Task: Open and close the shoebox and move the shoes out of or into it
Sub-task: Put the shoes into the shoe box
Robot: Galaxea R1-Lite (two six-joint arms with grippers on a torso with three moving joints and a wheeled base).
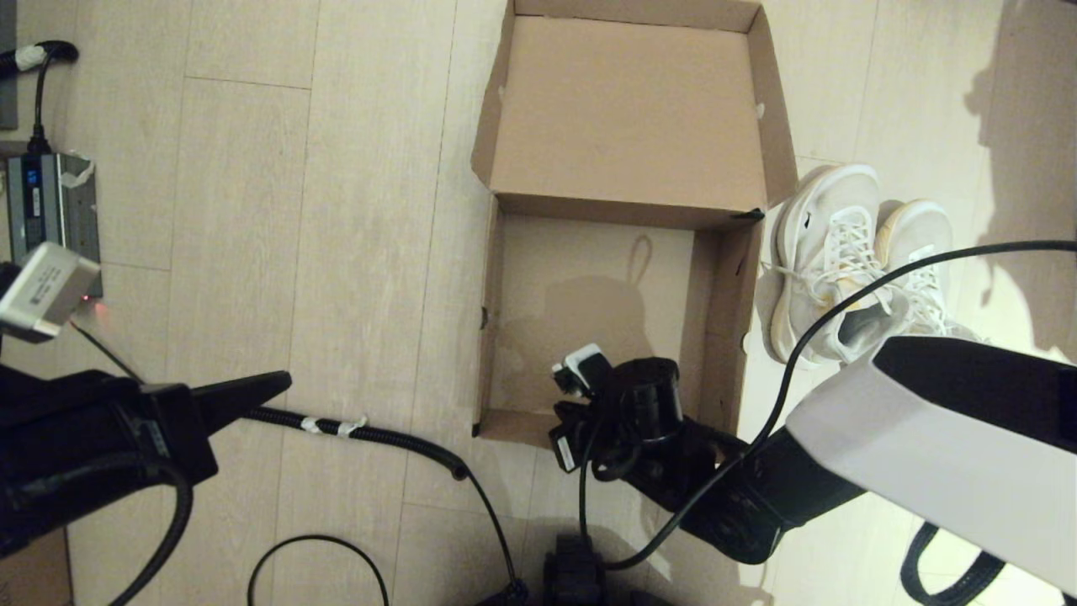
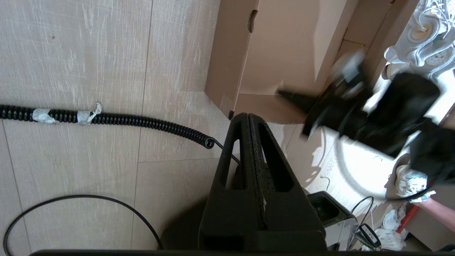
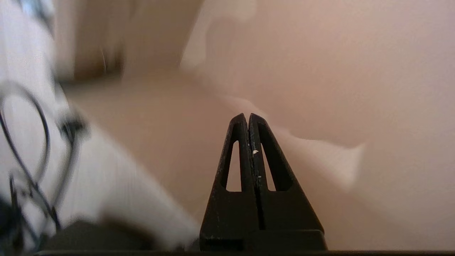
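Note:
The brown cardboard shoebox [image 1: 492,320] stands open on the floor with nothing inside, and its hinged lid [image 1: 627,109] lies folded back on the far side. Both white sneakers [image 1: 829,252] sit on the floor beside the box's right wall, also visible in the left wrist view [image 2: 423,39]. My right gripper [image 3: 247,115] is shut on nothing and reaches over the box's near edge, facing bare cardboard [image 3: 320,71]. In the head view its wrist [image 1: 639,404] hides its fingers. My left gripper [image 1: 286,380] is shut, empty and hangs left of the box [image 2: 231,53].
A coiled black cable [image 1: 370,433] with white tape crosses the floor between my left gripper and the box's near left corner. A thin black cable [image 1: 320,543] loops nearer. A grey power unit [image 1: 50,210] sits at the far left. Wooden floor surrounds the box.

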